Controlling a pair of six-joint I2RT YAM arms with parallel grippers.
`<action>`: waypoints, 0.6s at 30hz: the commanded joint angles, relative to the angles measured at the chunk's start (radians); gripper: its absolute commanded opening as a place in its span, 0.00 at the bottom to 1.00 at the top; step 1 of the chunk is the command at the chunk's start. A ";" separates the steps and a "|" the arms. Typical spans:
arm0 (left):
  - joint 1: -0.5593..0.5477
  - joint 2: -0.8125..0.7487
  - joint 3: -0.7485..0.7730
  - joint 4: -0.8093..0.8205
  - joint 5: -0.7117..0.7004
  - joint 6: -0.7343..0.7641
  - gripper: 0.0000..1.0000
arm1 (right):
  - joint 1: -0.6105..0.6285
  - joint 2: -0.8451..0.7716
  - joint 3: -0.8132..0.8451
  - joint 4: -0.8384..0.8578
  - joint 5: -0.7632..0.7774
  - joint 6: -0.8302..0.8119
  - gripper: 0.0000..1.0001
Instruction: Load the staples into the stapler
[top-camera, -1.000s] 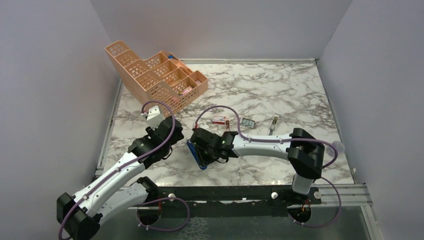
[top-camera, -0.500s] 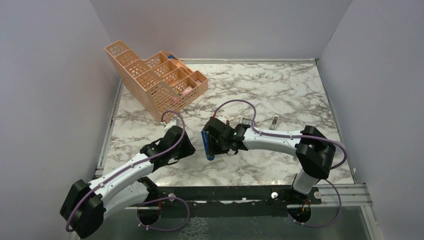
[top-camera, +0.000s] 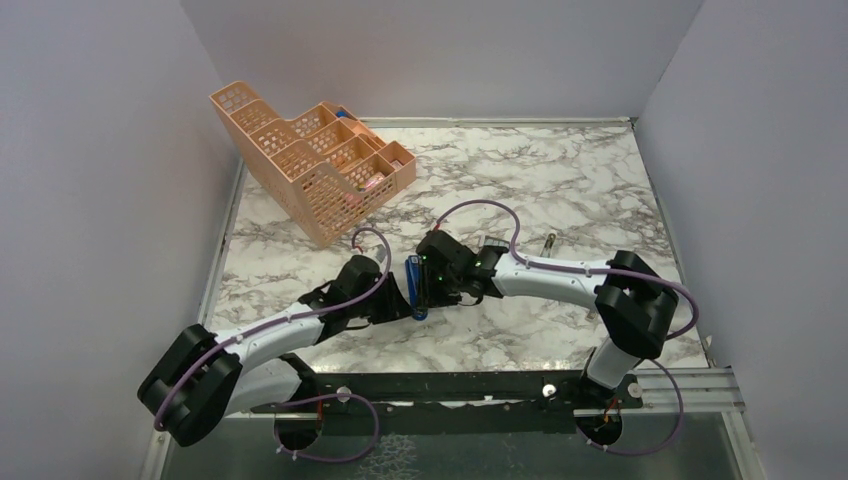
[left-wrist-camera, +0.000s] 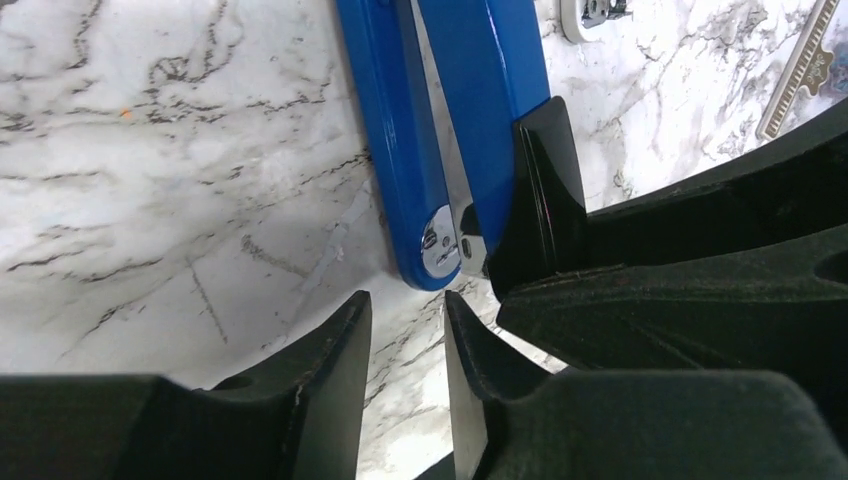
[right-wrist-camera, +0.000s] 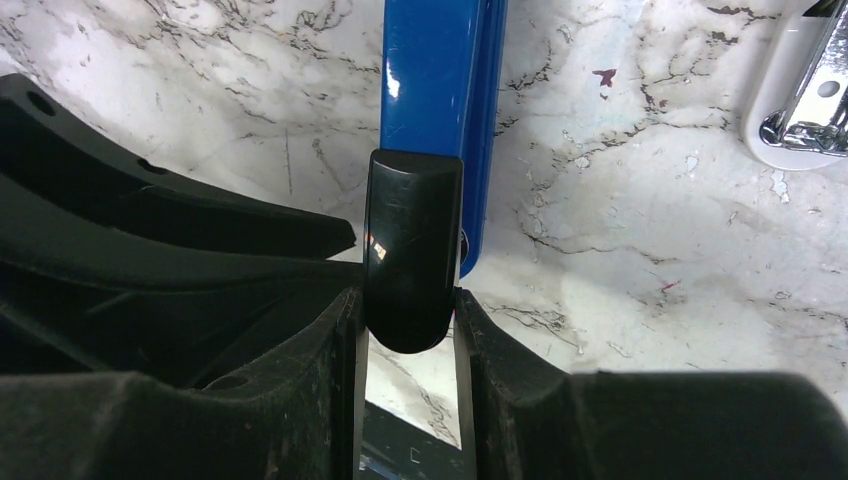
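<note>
The right gripper (right-wrist-camera: 406, 300) clamps the stapler (right-wrist-camera: 432, 90) by its black end. The left gripper (left-wrist-camera: 405, 310), narrowly parted, holds nothing. Loading appears not yet started.

Marble table (top-camera: 560, 170) carries a mesh organiser (top-camera: 320, 195) (peach).

At the centre of the marble surface (top-camera: 570, 180), the right pincer (top-camera: 435, 283) holds the blue stapler (top-camera: 416, 291) on edge. The left pincer (top-camera: 397, 300) sits just left of it. A peach organiser (top-camera: 300, 160) stands upper left.
</note>
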 joint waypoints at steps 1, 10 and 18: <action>0.002 0.042 -0.021 0.125 0.061 0.012 0.32 | -0.009 -0.023 -0.015 0.037 -0.054 0.015 0.31; 0.002 0.107 -0.052 0.206 0.027 0.040 0.29 | -0.016 -0.031 -0.012 0.059 -0.125 0.006 0.28; 0.001 0.160 -0.053 0.163 -0.035 0.076 0.18 | -0.020 -0.048 0.031 0.020 -0.186 -0.029 0.28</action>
